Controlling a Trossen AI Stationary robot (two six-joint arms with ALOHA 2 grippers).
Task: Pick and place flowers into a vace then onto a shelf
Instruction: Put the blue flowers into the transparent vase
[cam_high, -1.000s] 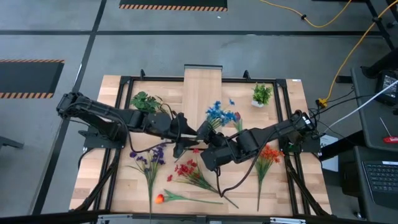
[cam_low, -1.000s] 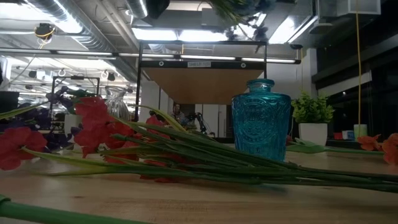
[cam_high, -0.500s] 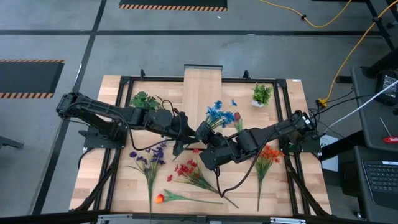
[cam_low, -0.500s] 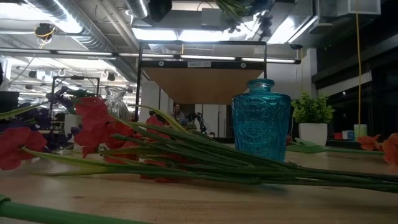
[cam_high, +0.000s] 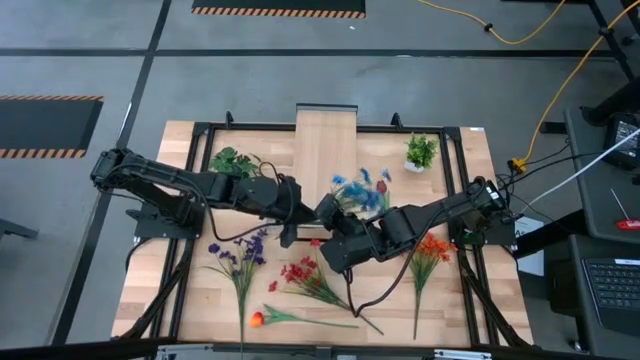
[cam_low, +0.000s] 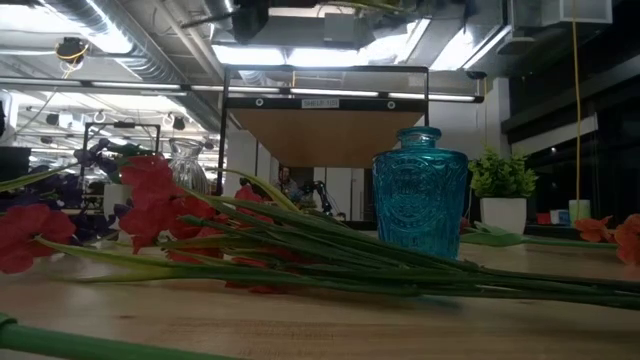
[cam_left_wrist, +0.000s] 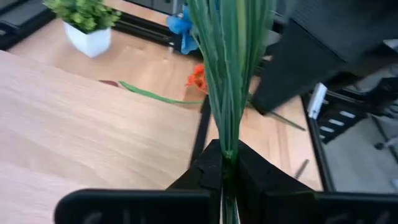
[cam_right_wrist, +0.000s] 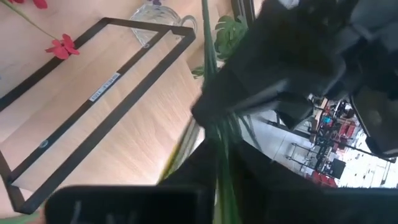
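Between the fingers of the left gripper (cam_left_wrist: 225, 169), seen from the left wrist, stands a bundle of green stems (cam_left_wrist: 231, 74), and the two dark fingers are pressed together on it low down. Up from the fingertips the stems run to a blue bloom (cam_left_wrist: 184, 28). From above, this gripper (cam_high: 306, 212) is over the middle of the table, and the blue flowers (cam_high: 360, 189) spread just past it, blurred.

Close to it, almost touching, is the right gripper (cam_high: 326, 214). From the right wrist the same green stems (cam_right_wrist: 219, 118) pass between this gripper's own fingers (cam_right_wrist: 214, 171), but the other arm's dark body covers much of the view, so I cannot tell if these fingers press the stems or stand a little apart.

Below both grippers, on the near part of the wooden tabletop (cam_high: 470, 300), lie the other flowers: red flowers (cam_high: 310, 278) directly under the fingers, purple flowers (cam_high: 240, 255) toward the left arm's side, orange flowers (cam_high: 430, 250) toward the right arm's side, and one stem with an orange bloom (cam_high: 258, 319) at the near edge. Beyond the fingers stands the shelf (cam_high: 325, 135), a long light-wood board. A small potted plant (cam_high: 421, 152) and a leafy green plant (cam_high: 233, 162) stand at its two sides. From table height a blue glass vase (cam_low: 420, 190) stands upright behind the lying red flowers (cam_low: 150, 205), with a clear glass vase (cam_low: 187, 165) farther back.
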